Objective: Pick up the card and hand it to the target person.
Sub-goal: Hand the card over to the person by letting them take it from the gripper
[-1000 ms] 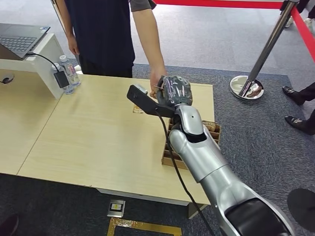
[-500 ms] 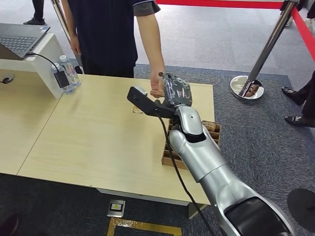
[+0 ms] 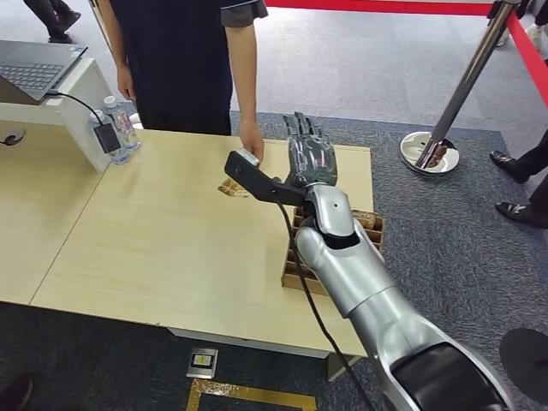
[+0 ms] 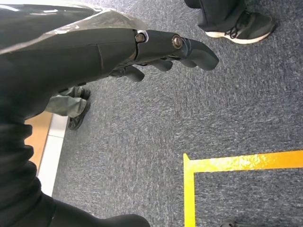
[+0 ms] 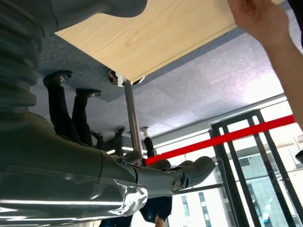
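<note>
since your right hand point(image 3: 309, 156) reaches out over the table point(image 3: 148, 240) with fingers straight, apart and empty, nothing is in its grip. i cannot make out the card for sure: the person's hand point(image 3: 251, 139) is curled near the far edge and may hold it, and a small flat brown piece point(image 3: 233, 188) lies on the smooth pale wood. expect a card to be thin, light, stiff and slick; take it by an edge. your left hand point(image 4: 107, 47) hangs over grey carpet point(image 4: 221, 104), fingers loose, holding nothing.

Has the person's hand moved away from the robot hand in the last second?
Yes. The person's hand has drawn left along the table's far edge, away from the right robot hand, whose fingers are now spread.
</note>
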Robot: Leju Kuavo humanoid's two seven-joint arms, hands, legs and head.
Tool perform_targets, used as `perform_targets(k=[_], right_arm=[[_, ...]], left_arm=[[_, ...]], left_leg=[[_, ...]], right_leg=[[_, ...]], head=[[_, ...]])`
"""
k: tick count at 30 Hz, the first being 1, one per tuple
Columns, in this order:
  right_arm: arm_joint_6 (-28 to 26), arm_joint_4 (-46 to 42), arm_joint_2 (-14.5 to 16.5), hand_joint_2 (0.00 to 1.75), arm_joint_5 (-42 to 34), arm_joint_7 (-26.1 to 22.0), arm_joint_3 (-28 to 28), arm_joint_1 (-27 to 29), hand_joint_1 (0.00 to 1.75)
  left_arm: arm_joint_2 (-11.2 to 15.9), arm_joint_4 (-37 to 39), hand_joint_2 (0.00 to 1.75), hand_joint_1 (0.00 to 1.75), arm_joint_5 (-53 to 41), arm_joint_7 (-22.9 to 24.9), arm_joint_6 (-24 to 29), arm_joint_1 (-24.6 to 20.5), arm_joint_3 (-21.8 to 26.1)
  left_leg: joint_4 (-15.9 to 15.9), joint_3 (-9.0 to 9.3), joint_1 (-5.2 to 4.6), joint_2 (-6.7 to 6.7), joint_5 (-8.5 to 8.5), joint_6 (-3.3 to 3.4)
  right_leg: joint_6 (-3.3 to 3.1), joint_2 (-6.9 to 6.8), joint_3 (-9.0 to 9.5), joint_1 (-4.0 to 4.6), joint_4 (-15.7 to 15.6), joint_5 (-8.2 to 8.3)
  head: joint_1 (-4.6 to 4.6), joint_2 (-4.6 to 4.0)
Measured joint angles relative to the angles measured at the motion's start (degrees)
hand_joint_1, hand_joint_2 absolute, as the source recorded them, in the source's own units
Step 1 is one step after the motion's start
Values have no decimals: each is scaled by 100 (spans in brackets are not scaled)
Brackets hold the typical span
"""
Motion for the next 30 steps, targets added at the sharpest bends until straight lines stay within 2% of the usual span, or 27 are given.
perform_targets(k=[4, 10, 15, 18, 23, 26, 28, 30], right_arm=[[-219, -248, -278, 175, 251, 174, -85, 121, 0], [-805, -1104, -1087, 175, 725, 399, -521, 722, 0], [-1188, -2135, -1774, 175, 1005, 404, -1320, 1480, 0], [-1550, -2917, -2103, 175, 1013, 292, -1939, 2148, 0], [-2166, -4307, -2493, 175, 405, -153, -3305, 3521, 0], [-2408, -4979, -2607, 175, -344, -553, -4131, 4267, 0], [-2467, -5410, -2511, 175, -1219, -1221, -4809, 4793, 0], [-2438, -5741, -2232, 175, -2063, -2037, -5585, 5225, 0]], left_arm=[[-1, 0, 175, 0, 41, -24, 1, 6, 1], [-2, 0, 175, 0, 127, -74, 13, 22, 8], [-3, 0, 175, 0, 193, -113, 49, 42, 24], [-10, 0, 175, 0, 243, -127, 60, 49, 35], [-22, 0, 175, 0, 274, -137, 85, 66, 51], [-33, 0, 175, 0, 236, -108, 82, 55, 51], [-39, 0, 175, 0, 223, -103, 61, 56, 51], [-43, 0, 175, 0, 213, -107, 31, 59, 51]], left_leg=[[3, 0, -1, -1, 0, 0], [10, -3, -3, -9, -2, 3], [12, -6, -2, -10, -7, 6], [13, -7, -1, -18, -10, 9], [11, -13, -1, -17, -19, 13], [11, -10, -2, -17, -24, 16], [10, -9, -1, -20, -27, 16], [7, -8, -1, -18, -31, 11]], right_leg=[[0, 0, 1, 0, -2, 0], [3, 0, 2, -2, -8, 2], [4, 0, 1, -2, -12, 2], [6, -1, 1, -2, -16, 0], [10, -1, -2, -2, -16, -6], [14, -1, -1, -3, -19, -10], [19, -1, 2, -3, -20, -14], [18, -1, 3, -3, -19, -17]], head=[[-1, 0], [-1, 0], [0, 0], [-1, 0], [-2, 0], [-1, 0], [-1, 0], [-1, 0]])
